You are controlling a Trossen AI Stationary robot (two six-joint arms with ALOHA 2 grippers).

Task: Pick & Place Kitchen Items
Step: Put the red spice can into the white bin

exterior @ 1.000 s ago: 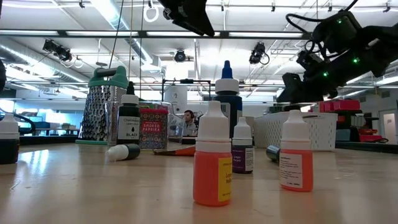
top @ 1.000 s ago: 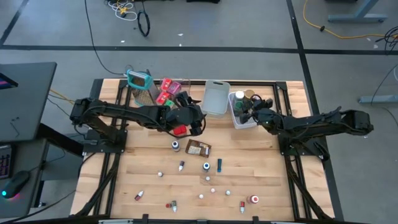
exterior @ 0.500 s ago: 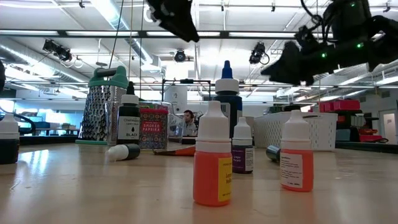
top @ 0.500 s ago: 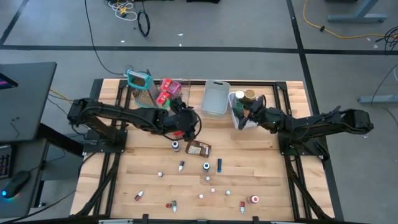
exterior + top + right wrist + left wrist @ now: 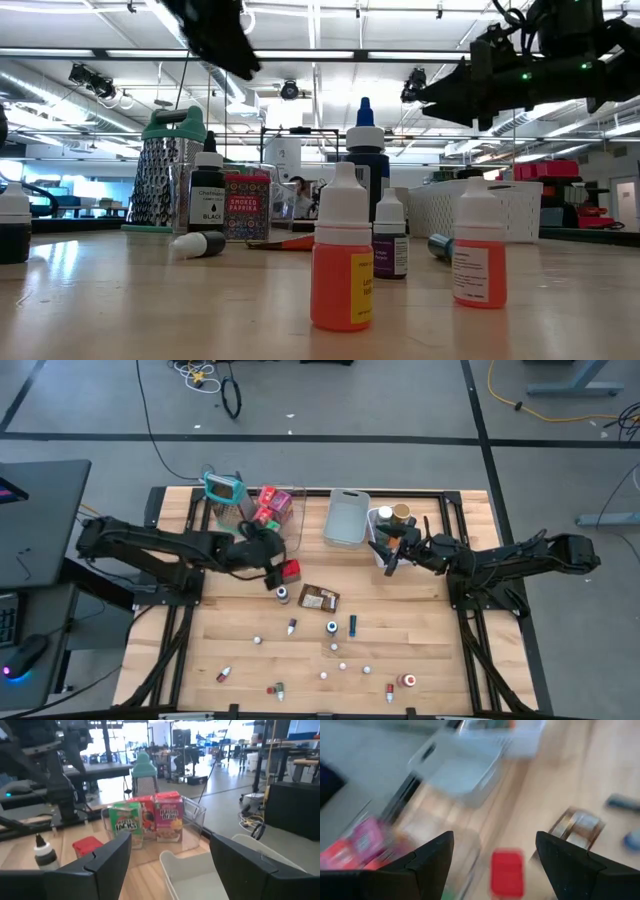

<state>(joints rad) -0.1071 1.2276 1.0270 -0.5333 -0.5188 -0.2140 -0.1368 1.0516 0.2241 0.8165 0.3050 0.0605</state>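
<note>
My left gripper (image 5: 492,851) hangs partly open and empty just above the red box (image 5: 291,569) — my right gripper (image 5: 170,851) likewise, over the white bin (image 5: 384,549).

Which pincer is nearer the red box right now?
Left. The left pincer hangs open right beside the red box; the right pincer, also open, sits far across by the white bin.
</note>
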